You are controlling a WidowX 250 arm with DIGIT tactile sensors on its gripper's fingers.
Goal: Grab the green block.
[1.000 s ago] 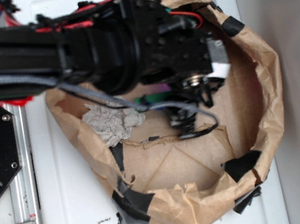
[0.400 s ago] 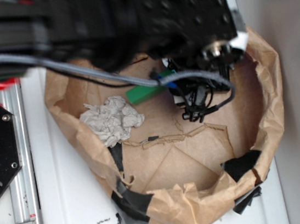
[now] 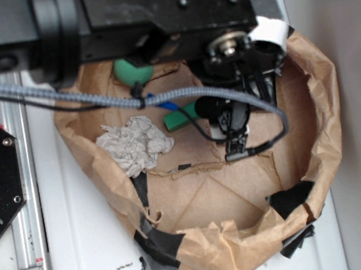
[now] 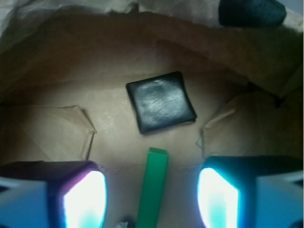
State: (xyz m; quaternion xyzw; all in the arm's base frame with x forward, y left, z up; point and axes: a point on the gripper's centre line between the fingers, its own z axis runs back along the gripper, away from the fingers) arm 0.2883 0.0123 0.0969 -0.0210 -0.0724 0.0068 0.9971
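Observation:
The green block [image 4: 153, 190] lies on the brown paper floor of the bag, lengthwise between my two fingers and touching neither. My gripper [image 4: 152, 202] is open, with a wide gap on each side of the block. The glossy black square pad [image 4: 160, 101] lies just beyond the block's far end. In the exterior view the block [image 3: 181, 117] sticks out to the left from under my gripper [image 3: 231, 127], which hangs over it inside the bag.
The torn brown paper bag wall [image 3: 322, 123] rings the work area. A crumpled grey paper wad [image 3: 135, 145] lies left of the block. A round green ball [image 3: 133, 71] sits at the back under the arm. A grey cable [image 3: 96, 99] crosses the bag.
The arm has shifted toward the top of the exterior view, uncovering the green ball. The gripper now sits over the block's right part, and more of the bag floor shows.

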